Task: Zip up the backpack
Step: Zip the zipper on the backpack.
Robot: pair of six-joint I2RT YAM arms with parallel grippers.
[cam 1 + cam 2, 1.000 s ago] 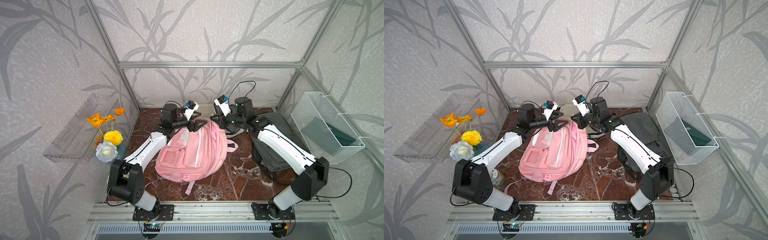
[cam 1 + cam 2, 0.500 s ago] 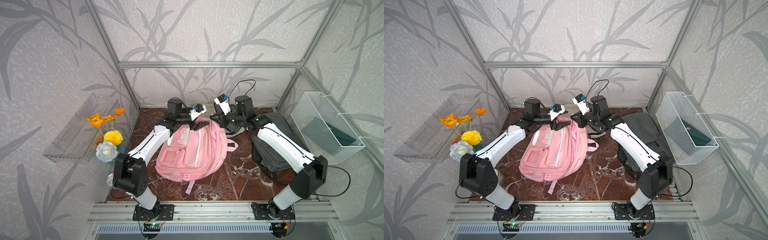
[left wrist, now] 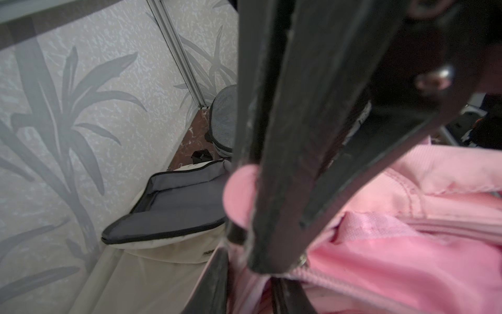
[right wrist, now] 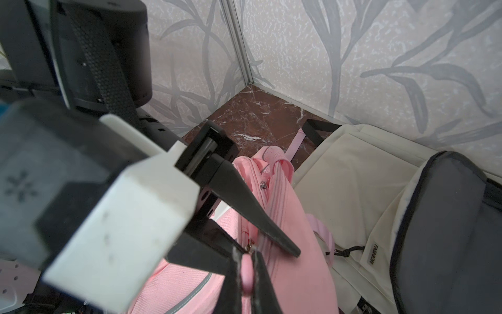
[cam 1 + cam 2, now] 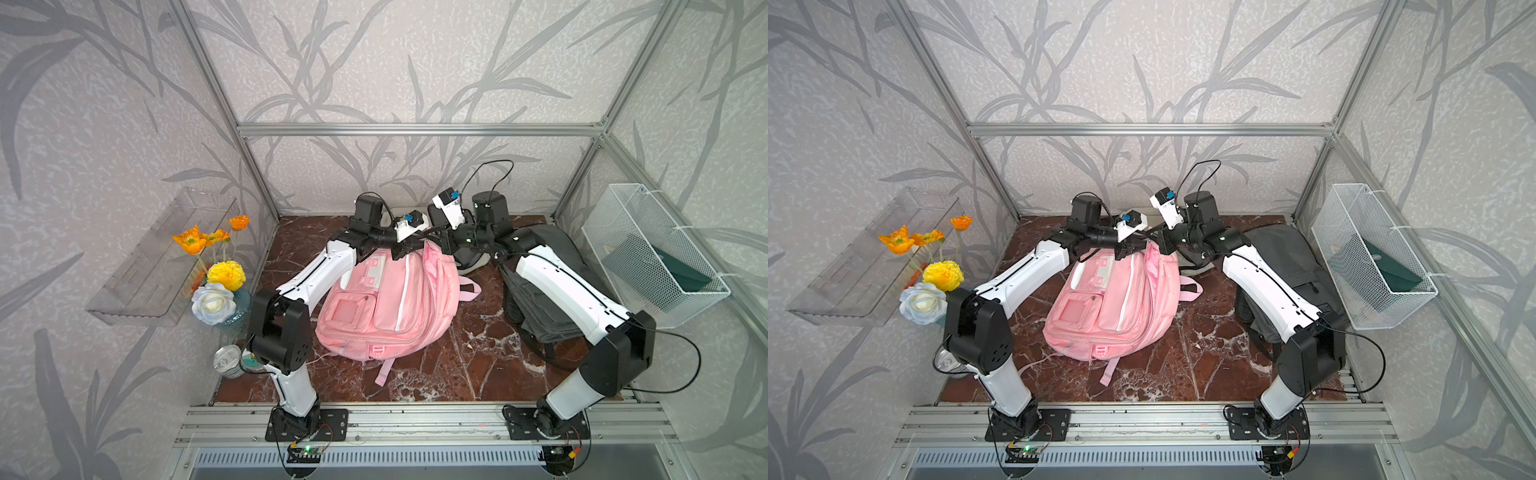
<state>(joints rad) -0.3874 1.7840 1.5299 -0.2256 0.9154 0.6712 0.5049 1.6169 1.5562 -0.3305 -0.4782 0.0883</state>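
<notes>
The pink backpack (image 5: 390, 299) (image 5: 1113, 299) lies on the marble floor, its top toward the back wall. Both grippers meet at that top edge. My right gripper (image 4: 246, 254) (image 5: 434, 243) is shut on the pink zipper pull tab (image 4: 246, 277) (image 3: 239, 195). Next to it, my left gripper (image 3: 244, 282) (image 5: 409, 251) (image 5: 1129, 249) is closing its black fingers (image 4: 258, 217) around the pink fabric beside the zipper track (image 4: 274, 195). The slider is mostly hidden behind the fingers.
A dark grey backpack (image 5: 540, 291) lies under my right arm, and a cream bag (image 4: 339, 176) rests against the back wall. A white wire basket (image 5: 652, 257) hangs on the right wall. Flowers in a vase (image 5: 216, 291), a can (image 5: 226, 361) and a clear shelf (image 5: 158, 266) stand at the left.
My left gripper swung right along the backpack's top to meet the right gripper, and its jaws are closing around the pink fabric. The right arm held still with the pull tab.
</notes>
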